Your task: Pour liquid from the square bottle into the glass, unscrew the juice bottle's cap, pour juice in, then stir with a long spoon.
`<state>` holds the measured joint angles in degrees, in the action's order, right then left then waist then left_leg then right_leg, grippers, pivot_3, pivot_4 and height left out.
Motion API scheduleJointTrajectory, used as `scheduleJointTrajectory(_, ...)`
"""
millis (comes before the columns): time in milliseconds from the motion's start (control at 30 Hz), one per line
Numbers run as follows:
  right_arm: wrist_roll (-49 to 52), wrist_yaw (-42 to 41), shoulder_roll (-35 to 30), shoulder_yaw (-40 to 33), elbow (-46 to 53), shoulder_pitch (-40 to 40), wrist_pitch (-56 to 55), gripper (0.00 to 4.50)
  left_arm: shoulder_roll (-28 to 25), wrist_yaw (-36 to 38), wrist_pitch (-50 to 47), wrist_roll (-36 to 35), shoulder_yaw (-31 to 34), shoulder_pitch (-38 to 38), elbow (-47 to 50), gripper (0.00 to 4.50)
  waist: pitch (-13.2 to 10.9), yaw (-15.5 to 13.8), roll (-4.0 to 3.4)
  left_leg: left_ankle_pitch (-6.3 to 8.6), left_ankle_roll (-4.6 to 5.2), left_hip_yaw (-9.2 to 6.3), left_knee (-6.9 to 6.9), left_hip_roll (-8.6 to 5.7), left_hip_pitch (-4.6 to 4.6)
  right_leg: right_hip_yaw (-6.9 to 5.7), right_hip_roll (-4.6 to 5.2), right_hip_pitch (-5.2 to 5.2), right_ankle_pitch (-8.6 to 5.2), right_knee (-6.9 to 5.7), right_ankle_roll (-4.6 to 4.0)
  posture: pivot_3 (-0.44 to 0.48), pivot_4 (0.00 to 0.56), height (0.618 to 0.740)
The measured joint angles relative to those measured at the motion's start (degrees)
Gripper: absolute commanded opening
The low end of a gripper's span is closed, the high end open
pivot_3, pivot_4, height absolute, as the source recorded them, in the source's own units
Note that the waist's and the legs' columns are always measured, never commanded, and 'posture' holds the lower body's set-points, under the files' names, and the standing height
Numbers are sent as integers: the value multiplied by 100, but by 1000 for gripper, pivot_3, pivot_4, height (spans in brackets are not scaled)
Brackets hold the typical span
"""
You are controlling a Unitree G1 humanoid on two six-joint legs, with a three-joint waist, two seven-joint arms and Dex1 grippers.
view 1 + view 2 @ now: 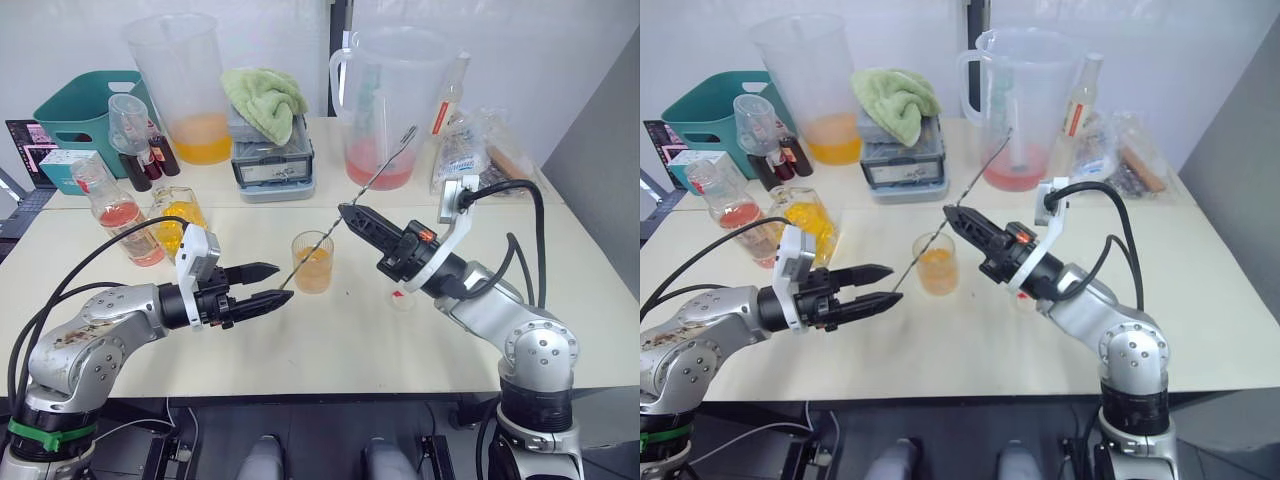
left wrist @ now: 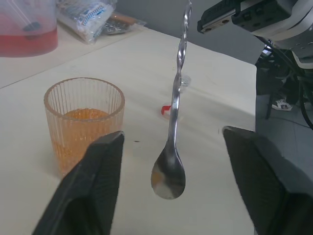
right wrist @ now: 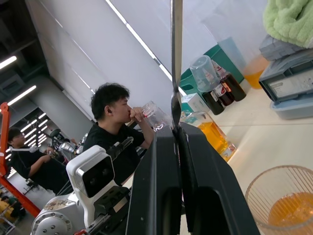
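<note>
My right gripper (image 1: pixel 345 211) was clamped on the long spoon (image 1: pixel 330 228) partway along its shaft, holding it tilted, with the handle end rising toward the pitcher of pink liquid (image 1: pixel 392 105) and the bowl hanging low just beside the glass (image 1: pixel 313 262), outside its rim. My left gripper (image 1: pixel 272 284) hovered over the counter (image 1: pixel 330 345) on the other side of the spoon's bowl from the glass, its fingers spread wide and holding nothing. The glass stood upright and held orange liquid in its lower half. The cap (image 1: pixel 402 297) lay on the counter near the glass, below my right arm. I judged both pours to be complete and the stirring step to be in hand, with the spoon not yet in the liquid. The next move called for lifting the bowl above the rim, centring it over the glass, then lowering it into the liquid without knocking the glass wall.
</note>
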<state>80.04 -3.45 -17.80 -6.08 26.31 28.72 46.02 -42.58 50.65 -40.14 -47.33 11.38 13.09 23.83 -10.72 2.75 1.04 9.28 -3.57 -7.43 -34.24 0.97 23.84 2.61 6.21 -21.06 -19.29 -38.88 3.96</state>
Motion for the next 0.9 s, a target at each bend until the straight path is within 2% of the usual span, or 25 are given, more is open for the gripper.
scheduleJointTrajectory(167, -2, -55, -311, -149, -178, 472, -27, 0, 8, -40, 692, 448, 524, -526, -145, 4464, -1, -14, -1, 0, 0, 3, 2, 0, 1, 5, 0, -3, 0, 0, -2, 0, 150, 740)
scheduleJointTrajectory(367, -36, -296, -723, -232, -422, 1250, 16, 0, 204, 56, 1623, 803, 768, -673, -226, 4464, -1, -32, -1, 0, 0, 6, 1, -1, 7, 7, 1, -5, 1, 3, -2, 0, 150, 740)
scheduleJointTrajectory(500, -732, -801, -1168, 29, -717, 2230, 93, 0, 276, 269, 1916, 895, 657, -739, -223, 4464, -2, -23, -3, 0, 1, 6, 6, 5, 9, 2, -3, -13, -2, 1, -8, 0, 150, 740)
scheduleJointTrajectory(900, -2810, -2175, -1219, 1194, -1359, 2806, 100, 0, 334, 272, 1903, 893, 467, -666, -342, 4464, -1, -8, -2, 0, 0, 2, 1, 3, 26, -1, -3, -27, -2, -2, -8, 0, 150, 740)
